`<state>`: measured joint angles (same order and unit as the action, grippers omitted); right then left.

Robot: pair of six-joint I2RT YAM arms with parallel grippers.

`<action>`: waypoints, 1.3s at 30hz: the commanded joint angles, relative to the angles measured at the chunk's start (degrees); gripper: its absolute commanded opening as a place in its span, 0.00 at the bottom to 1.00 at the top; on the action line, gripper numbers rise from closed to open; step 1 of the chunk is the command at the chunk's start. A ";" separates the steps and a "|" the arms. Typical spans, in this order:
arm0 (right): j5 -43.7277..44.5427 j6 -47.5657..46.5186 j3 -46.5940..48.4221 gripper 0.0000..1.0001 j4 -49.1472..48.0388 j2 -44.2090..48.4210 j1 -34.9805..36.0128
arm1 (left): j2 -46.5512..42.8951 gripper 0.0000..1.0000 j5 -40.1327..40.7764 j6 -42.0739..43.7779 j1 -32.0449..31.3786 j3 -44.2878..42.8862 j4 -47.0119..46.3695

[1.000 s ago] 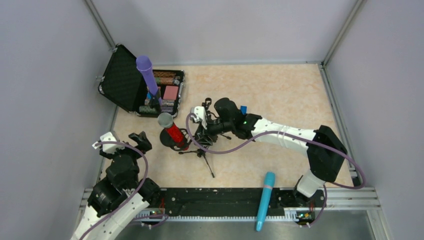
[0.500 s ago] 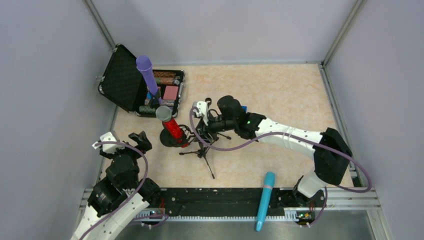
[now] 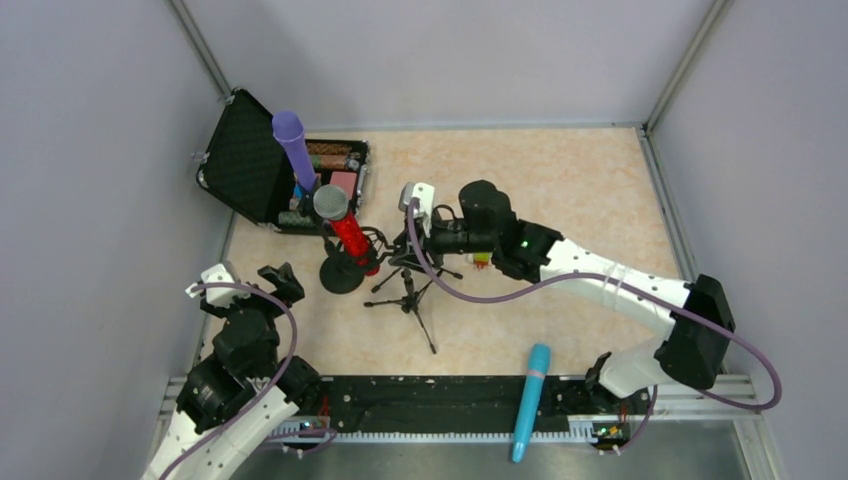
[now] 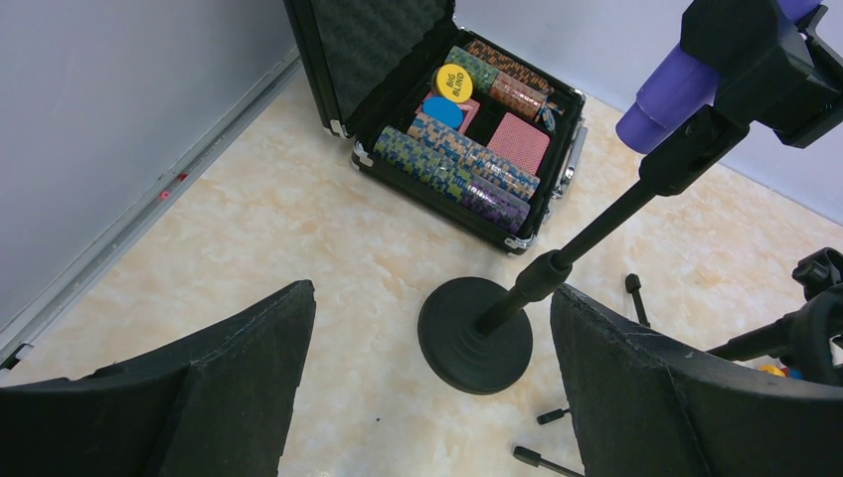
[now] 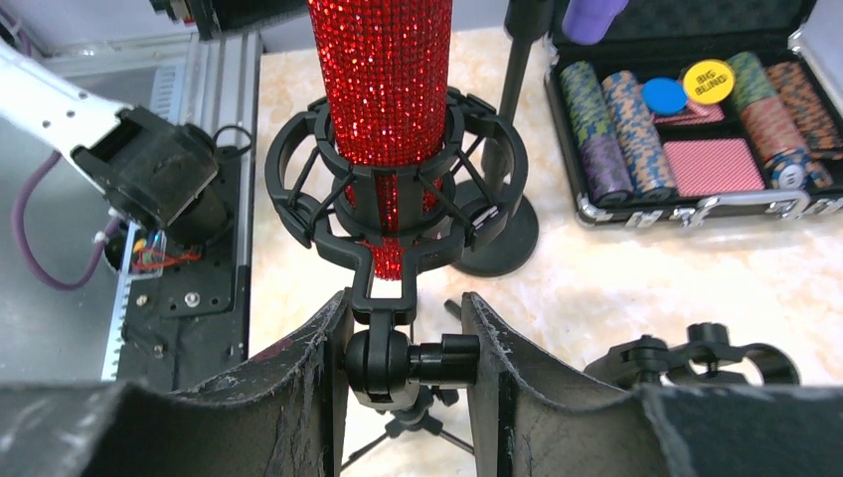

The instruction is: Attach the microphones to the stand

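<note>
The purple microphone (image 3: 291,146) is clipped in the round-base stand (image 3: 340,275); its lower end (image 4: 672,91) and that stand's base (image 4: 475,333) show in the left wrist view. The glittery red microphone (image 3: 350,237) with a grey ball head sits tilted in the shock mount (image 5: 393,199) of a black tripod stand (image 3: 410,292). My right gripper (image 3: 402,253) is shut on the mount's swivel joint (image 5: 398,360). The cyan microphone (image 3: 531,400) lies on the black front rail. My left gripper (image 3: 274,284) is open and empty, near the round base.
An open black case of poker chips and cards (image 3: 262,172) stands at the back left, just behind the stands. A small multicoloured block toy (image 3: 482,258) lies under my right arm. Another black clip part (image 5: 696,360) lies right of my right fingers.
My right gripper has moved up; the red microphone's head has swung toward the case. The left arm has not moved.
</note>
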<state>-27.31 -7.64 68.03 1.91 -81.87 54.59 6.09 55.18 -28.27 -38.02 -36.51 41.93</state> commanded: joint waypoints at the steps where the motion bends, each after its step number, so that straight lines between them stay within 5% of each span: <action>1: 2.51 -0.33 6.36 0.00 -2.04 4.77 0.27 | -0.93 0.92 0.70 0.76 0.23 0.18 -2.57; 18: 6.82 -0.40 10.75 0.00 4.77 11.27 0.08 | -0.98 0.92 0.69 0.67 0.23 0.18 -2.48; 39: 25.16 -1.39 5.73 0.00 2.87 17.94 -6.58 | -1.45 0.92 0.29 0.94 0.23 0.21 -2.65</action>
<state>-6.35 -9.98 73.82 14.28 -68.18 51.05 5.23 55.16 -28.10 -38.02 -36.45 41.52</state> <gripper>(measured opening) 0.400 0.919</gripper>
